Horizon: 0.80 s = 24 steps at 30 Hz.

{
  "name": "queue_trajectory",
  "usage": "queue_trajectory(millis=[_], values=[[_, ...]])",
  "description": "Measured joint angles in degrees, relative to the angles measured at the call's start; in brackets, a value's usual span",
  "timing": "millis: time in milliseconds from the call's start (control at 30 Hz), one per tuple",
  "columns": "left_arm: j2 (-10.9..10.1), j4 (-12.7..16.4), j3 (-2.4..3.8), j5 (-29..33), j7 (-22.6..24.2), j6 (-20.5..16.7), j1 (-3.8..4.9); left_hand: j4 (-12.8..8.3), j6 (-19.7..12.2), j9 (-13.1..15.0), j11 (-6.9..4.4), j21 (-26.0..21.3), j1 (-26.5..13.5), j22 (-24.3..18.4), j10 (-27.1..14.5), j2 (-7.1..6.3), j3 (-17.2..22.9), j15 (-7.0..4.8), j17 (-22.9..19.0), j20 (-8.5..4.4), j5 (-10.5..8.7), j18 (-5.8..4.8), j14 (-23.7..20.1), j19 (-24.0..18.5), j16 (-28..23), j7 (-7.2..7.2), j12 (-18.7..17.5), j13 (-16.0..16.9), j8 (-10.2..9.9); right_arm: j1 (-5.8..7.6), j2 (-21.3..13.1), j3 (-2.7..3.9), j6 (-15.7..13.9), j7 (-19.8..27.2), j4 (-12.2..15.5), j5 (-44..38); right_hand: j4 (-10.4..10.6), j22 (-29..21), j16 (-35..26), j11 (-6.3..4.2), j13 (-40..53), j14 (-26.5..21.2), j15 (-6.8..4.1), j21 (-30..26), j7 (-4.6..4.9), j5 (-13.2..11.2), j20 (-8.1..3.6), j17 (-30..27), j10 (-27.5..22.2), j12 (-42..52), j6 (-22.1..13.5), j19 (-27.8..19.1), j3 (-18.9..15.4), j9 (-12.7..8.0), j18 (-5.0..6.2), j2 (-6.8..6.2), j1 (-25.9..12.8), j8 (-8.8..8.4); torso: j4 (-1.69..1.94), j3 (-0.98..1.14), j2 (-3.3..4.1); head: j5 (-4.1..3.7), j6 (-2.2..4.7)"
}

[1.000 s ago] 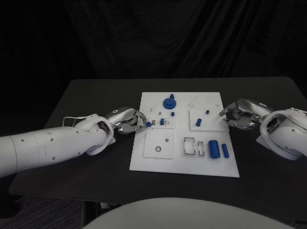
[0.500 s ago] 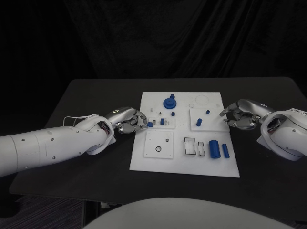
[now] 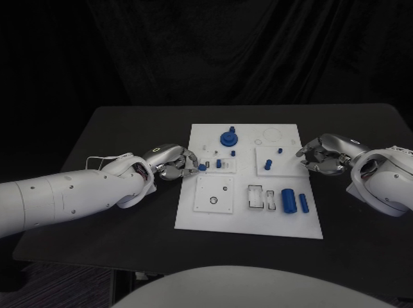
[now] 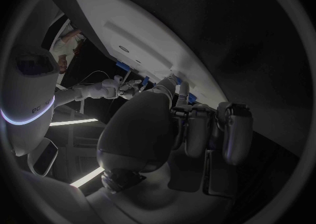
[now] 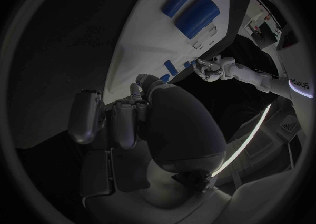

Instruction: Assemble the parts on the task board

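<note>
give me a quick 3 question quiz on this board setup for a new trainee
1. True or false: the left hand holds a small blue part at the left edge of the board.
2. Which hand is at the board's right edge: A the left hand, B the right hand, C neither?
3. Fill in: the two blue cylinders lie side by side on the board's near ____ side, as the robot sees it.

Key
1. True
2. B
3. right
</note>
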Motion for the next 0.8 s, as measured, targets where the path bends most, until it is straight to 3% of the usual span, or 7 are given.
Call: queue_trajectory(millis=[67, 133, 167, 200, 333, 433, 800], values=[[-0.04, 0.04, 0.00, 0.00, 0.17, -0.60, -0.02, -0.35, -2.01, 1.81, 0.00, -0.01, 0.00, 0.00, 0.00, 0.00, -0.35, 0.12, 0.00, 0.00, 0.00, 0.00, -0.12, 0.00, 0.00, 0.28, 0.00, 0.00, 1.78, 0.00, -0.02, 0.00, 0.02, 0.00, 0.00, 0.00, 0.00, 0.00, 0.00, 0.00, 0.00, 0.00, 0.00, 0.00, 0.00, 0.00, 0.00, 0.00, 0.00, 0.00, 0.00, 0.00, 0.00, 0.00, 0.00, 0.00, 0.00, 0.00, 0.00, 0.00, 0.00, -0.03, 0.00], [-0.12, 0.10, 0.00, -0.01, 0.44, -1.38, -0.04, -0.81, -5.99, 5.35, 0.00, -0.22, -0.03, 0.00, 0.00, 0.02, -0.85, 0.21, 0.00, 0.00, 0.00, 0.00, -0.21, 0.00, 0.00, 0.48, 0.00, 0.00, 5.31, 0.00, -0.03, 0.00, 0.04, 0.00, 0.00, 0.00, 0.00, 0.00, 0.00, 0.00, 0.00, 0.00, 0.00, 0.00, 0.00, 0.00, 0.00, 0.00, 0.00, 0.00, 0.00, 0.00, 0.00, 0.00, 0.00, 0.00, 0.00, 0.00, 0.00, 0.00, -0.01, -0.03, 0.00], [-0.20, 0.14, 0.00, -0.01, 0.71, -2.09, -0.05, -0.84, -8.71, 8.28, 0.00, -0.22, -0.55, 0.00, 0.00, 0.06, -1.16, 0.21, 0.00, 0.00, 0.00, 0.00, -0.21, 0.00, 0.00, 0.55, 0.00, 0.00, 8.52, 0.00, -0.04, 0.00, 0.04, 0.00, 0.00, 0.00, 0.00, 0.00, 0.00, 0.00, 0.00, 0.00, 0.00, 0.00, 0.00, 0.00, 0.00, 0.00, 0.00, 0.00, 0.00, 0.00, 0.00, 0.00, 0.00, 0.00, 0.00, 0.00, 0.00, -0.01, -0.01, -0.04, 0.00], [-0.26, 0.18, 0.00, -0.01, 0.94, -2.69, -0.05, -0.96, -10.77, 9.97, 0.00, -0.22, -0.55, 0.00, 0.00, 0.06, -1.29, 0.21, 0.00, 0.00, 0.00, 0.00, -0.21, 0.00, 0.00, 0.56, 0.00, 0.00, 10.47, 0.00, -0.04, 0.00, 0.05, 0.00, 0.00, 0.00, 0.00, 0.00, 0.00, 0.00, 0.00, 0.00, 0.00, 0.00, 0.00, 0.00, 0.00, 0.00, 0.00, 0.00, 0.00, 0.00, 0.00, 0.00, 0.00, 0.00, 0.00, 0.00, -0.01, -0.01, -0.01, -0.04, 0.00], [-0.48, 0.40, 0.00, -0.01, 2.31, -5.45, -0.06, -1.04, -16.59, 14.55, -0.01, -0.22, -0.60, 0.00, 0.01, 0.00, -1.36, 0.21, 0.00, 0.00, 0.00, 0.00, -0.21, 0.00, 0.00, 0.57, 0.00, -0.01, 16.60, -0.03, -0.08, 0.00, 0.06, 0.00, -0.01, 0.00, 0.00, -0.01, 0.00, 0.00, 0.00, 0.00, 0.00, 0.00, 0.00, 0.00, 0.00, 0.00, 0.00, 0.00, 0.00, 0.00, 0.00, 0.00, 0.00, 0.00, 0.00, 0.00, -0.02, -0.01, -0.04, -0.04, 0.00], [-0.52, 0.62, 0.00, -0.01, 3.46, -7.18, -0.06, -1.02, -17.97, 15.41, -0.01, -0.22, -0.60, -0.01, 0.01, 0.00, -1.34, 0.21, -0.01, 0.00, 0.00, 0.00, -0.21, 0.00, 0.00, 0.36, 0.00, -0.01, 18.13, -0.06, -0.09, 0.00, 0.06, 0.00, -0.02, 0.00, 0.00, -0.01, 0.00, 0.00, 0.00, 0.00, 0.00, 0.00, 0.00, 0.00, 0.00, 0.00, 0.00, 0.01, 0.00, 0.00, 0.00, 0.00, 0.00, 0.00, 0.00, 0.00, -0.02, -0.02, -0.04, -0.09, 0.00], [0.23, 0.57, 0.00, -0.01, 5.07, -8.13, -0.08, -0.55, -17.97, 15.22, -0.18, -0.22, -0.60, -0.01, 0.18, -0.01, -0.86, 0.20, -0.01, 0.00, 0.00, 0.00, -0.21, 0.00, 0.00, 0.36, 0.00, -0.01, 18.54, -0.13, -0.02, 0.00, 0.08, 0.00, -0.04, 0.00, 0.00, 0.02, 0.00, 0.00, 0.00, 0.00, 0.00, 0.00, 0.00, 0.00, 0.00, 0.00, 0.00, 0.02, 0.00, 0.00, 0.00, -0.02, 0.00, 0.01, -0.01, 0.00, 0.06, -0.04, -0.04, -0.21, 0.00]])
